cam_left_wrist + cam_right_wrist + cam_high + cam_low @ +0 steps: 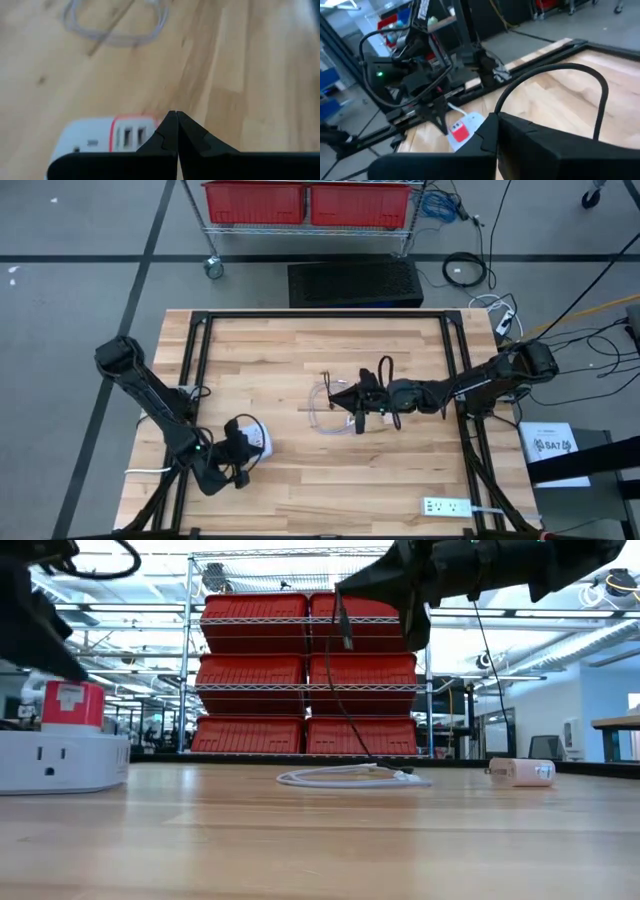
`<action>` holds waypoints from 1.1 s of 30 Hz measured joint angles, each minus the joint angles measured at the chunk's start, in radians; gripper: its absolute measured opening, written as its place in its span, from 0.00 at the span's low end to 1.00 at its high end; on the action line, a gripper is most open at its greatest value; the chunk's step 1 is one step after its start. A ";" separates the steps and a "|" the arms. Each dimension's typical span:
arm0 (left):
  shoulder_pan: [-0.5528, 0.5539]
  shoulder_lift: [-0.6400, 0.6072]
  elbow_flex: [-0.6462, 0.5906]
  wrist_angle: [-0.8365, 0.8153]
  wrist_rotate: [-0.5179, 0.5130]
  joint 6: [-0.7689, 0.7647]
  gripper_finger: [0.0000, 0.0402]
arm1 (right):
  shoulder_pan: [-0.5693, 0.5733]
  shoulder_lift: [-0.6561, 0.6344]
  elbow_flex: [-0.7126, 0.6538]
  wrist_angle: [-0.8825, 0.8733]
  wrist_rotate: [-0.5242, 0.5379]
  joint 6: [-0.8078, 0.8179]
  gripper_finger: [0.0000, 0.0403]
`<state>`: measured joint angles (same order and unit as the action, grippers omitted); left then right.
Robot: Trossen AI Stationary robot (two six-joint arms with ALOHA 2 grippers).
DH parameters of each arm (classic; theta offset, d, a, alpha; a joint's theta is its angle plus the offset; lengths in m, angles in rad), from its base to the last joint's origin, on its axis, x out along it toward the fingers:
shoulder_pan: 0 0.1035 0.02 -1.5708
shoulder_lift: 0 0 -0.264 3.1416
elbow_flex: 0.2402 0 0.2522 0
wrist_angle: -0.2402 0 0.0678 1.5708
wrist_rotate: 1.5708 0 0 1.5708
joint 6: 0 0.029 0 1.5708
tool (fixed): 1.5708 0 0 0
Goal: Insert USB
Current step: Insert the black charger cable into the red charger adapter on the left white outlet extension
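Observation:
A white power hub (255, 436) with red-framed USB ports (132, 134) lies flat on the table at the near left. My left gripper (238, 460) is shut right beside it, its fingertips (175, 122) pointing over the port end. A coil of pale USB cable (328, 416) lies at the table's middle. My right gripper (357, 406) is shut on the cable's raised end, well above the coil (350, 777). The plug (345, 630) sticks down out of its fingers. My left gripper is shut at the hub's port end (150, 131); I cannot tell whether it touches the hub. My right gripper holds the cable close to its plug end (343, 612), pinched between its two fingers. The plug points down, and the dark lead (352, 710) hangs slack to the coil on the table. In the right wrist view the fingers (485, 137) hide the place of contact.
A white power strip (447, 506) lies near the front right corner. A black frame (320, 316) runs round the table's far and side edges. A rack with red bins (305, 675) stands beyond the far edge. Bare wood lies between the hub and the coil.

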<state>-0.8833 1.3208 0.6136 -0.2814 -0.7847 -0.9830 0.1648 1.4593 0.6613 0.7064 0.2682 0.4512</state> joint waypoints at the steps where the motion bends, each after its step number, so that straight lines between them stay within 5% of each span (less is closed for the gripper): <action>1: 0.000 -0.012 0.000 0.023 -0.019 0.027 0.00 | 0.004 0.000 0.000 0.011 0.006 -0.002 0.00; 7: 0.045 -0.060 0.001 0.202 -0.183 0.241 0.00 | 0.036 0.046 0.082 0.028 0.027 -0.053 0.00; 11: 0.135 -0.059 0.001 0.341 -0.173 0.378 0.02 | 0.055 0.143 0.231 -0.035 0.022 -0.128 0.00; 21: 0.218 -0.060 0.002 0.671 -0.135 0.669 0.31 | 0.088 0.299 0.461 -0.180 0.024 -0.226 0.00; 27: 0.229 -0.061 0.003 0.715 -0.191 0.702 0.45 | 0.086 0.302 0.466 -0.171 0.030 -0.220 0.00; 33: 0.235 -0.061 0.003 0.694 -0.141 0.656 0.47 | 0.090 0.302 0.465 -0.200 0.012 -0.220 0.00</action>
<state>-0.6486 1.2602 0.6163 0.4122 -0.9259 -0.3273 0.2547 1.7615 1.1267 0.5062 0.2806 0.2310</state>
